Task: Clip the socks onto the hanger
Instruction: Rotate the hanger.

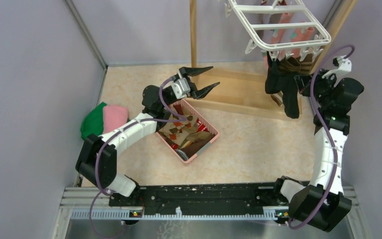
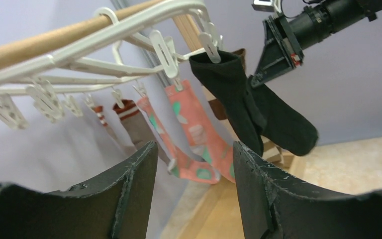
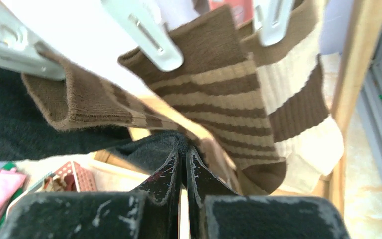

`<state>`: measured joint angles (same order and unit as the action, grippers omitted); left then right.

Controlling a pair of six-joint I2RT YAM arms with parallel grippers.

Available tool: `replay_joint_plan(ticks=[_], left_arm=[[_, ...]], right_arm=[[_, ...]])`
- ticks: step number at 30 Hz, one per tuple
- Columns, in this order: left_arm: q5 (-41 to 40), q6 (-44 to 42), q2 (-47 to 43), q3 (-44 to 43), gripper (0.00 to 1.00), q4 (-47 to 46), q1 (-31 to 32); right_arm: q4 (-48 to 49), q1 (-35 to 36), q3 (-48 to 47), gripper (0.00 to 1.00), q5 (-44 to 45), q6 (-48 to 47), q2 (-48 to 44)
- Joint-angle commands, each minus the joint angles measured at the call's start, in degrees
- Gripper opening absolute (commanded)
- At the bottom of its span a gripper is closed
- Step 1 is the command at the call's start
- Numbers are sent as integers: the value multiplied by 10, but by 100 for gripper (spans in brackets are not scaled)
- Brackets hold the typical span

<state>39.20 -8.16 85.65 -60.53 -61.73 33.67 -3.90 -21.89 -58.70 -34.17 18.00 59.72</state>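
The white hanger hangs from the wooden stand at the upper right, with clips under its frame. Brown and cream striped socks and pink patterned socks hang from clips. One black sock is held by a clip. A second black sock hangs behind it. My right gripper is shut on black sock fabric just under the hanger. In the top view it sits against the black socks. My left gripper is open and holds nothing. It points up at the hanging socks from the left.
A pink basket with more socks sits on the table under my left arm. Folded green and pink cloths lie by the left wall. The wooden stand base crosses the table between the two grippers.
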Motion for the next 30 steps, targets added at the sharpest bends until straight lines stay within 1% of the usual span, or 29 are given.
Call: replay_joint_plan(ticks=[1,5,10,13,16,18,20,22,24,26,28,30], left_arm=[[27,79,-18,18,64,-27,0],[43,157,-11,24,66,-42,-1],[50,187,-17,38,66,-46,-1],[45,200,-19,41,69,-38,-1],[38,242,6,21,72,-39,-1],[67,250,42,-8,72,-44,1],[84,234,81,-37,71,-46,10],[74,193,123,-68,71,-33,33],[42,127,166,-110,70,20,60],[-13,66,207,-155,71,66,84],[-24,53,243,-184,72,60,97],[-14,80,278,-203,73,22,105]], right_arm=[[51,-35,-45,0,-6,12,12],[65,-53,-72,0,-13,12,50],[77,-58,-111,0,6,5,106],[77,-58,-139,0,14,6,141],[82,-58,-161,0,17,9,166],[85,-58,-163,0,10,10,169],[87,-58,-156,0,-1,8,161],[82,-59,-142,0,-14,0,145],[74,-62,-124,0,-32,-10,121],[59,-69,-108,0,-56,-21,94],[25,-79,-96,0,-79,-39,65],[-13,-84,-87,0,-95,-67,37]])
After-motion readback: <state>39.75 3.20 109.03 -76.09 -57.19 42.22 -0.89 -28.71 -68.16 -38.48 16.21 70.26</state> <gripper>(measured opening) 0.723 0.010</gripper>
